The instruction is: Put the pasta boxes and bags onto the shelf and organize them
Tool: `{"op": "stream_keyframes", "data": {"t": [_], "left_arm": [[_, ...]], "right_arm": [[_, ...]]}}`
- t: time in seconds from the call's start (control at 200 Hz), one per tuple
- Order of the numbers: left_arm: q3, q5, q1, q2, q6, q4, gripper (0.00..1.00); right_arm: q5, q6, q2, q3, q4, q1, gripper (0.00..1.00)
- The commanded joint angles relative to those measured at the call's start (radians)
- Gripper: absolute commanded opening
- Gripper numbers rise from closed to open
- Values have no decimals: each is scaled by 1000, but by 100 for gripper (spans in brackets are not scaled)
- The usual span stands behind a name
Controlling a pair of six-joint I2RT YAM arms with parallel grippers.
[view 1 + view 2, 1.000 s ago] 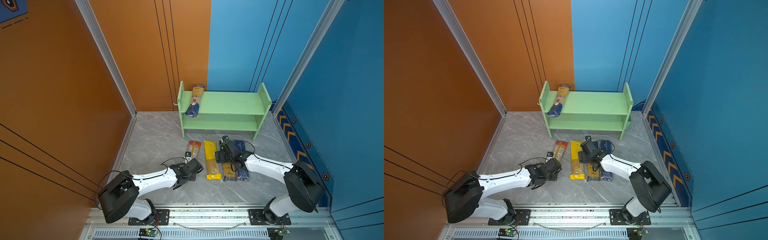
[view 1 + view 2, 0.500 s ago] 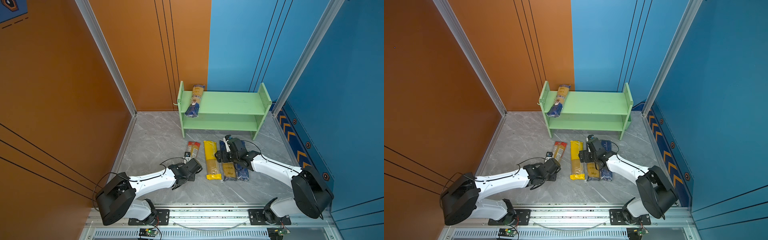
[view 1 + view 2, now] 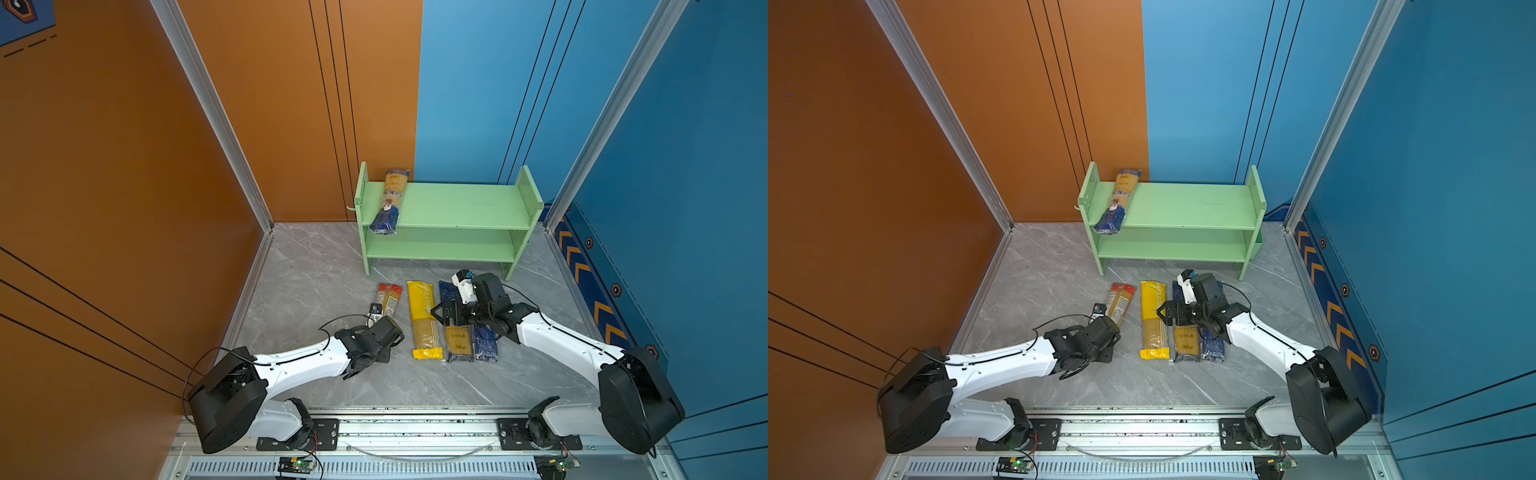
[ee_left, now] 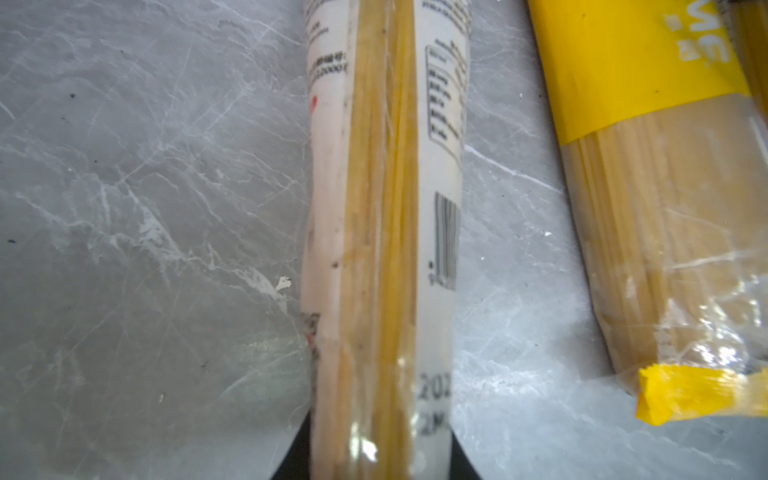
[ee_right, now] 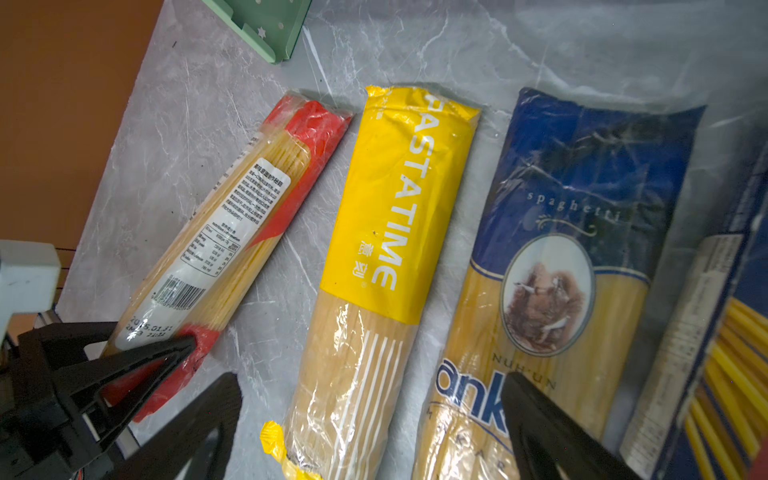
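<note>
The light-green shelf stands at the back, with one blue-and-yellow bag lying on its top tier at the left end. On the floor in front lie a red-ended clear bag, a yellow bag, another blue-and-yellow bag and a dark blue pack. My left gripper is shut on the near end of the red-ended bag. My right gripper hangs open over the yellow bag and its blue-and-yellow neighbour.
Orange wall on the left, blue wall on the right, only the blue one close to the shelf end. A shelf foot shows in the right wrist view. Grey marble floor lies bare left of the packs.
The right arm's elbow has swung toward the blue wall while its gripper stays over the packs on the floor. The left gripper has hardly moved and keeps its hold.
</note>
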State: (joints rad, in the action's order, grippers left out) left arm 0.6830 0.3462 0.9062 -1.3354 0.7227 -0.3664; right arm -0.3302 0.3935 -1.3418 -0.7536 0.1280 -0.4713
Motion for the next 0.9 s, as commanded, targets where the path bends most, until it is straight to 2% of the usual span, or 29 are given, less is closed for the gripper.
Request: {"op": "stream_keyframes", "data": {"t": [0.0,0.656,0.896], "left_arm": [[10,45,10,50,-13,65,0],[105,96,16,180,-30,-83,0],[199,74,41,194,-79,-173,0]], "right_arm": [[-27,1,33,23,25,23,96],[-72,-24,77,48,79,83,96],[-72,-18,80,56,81,108,96]]}}
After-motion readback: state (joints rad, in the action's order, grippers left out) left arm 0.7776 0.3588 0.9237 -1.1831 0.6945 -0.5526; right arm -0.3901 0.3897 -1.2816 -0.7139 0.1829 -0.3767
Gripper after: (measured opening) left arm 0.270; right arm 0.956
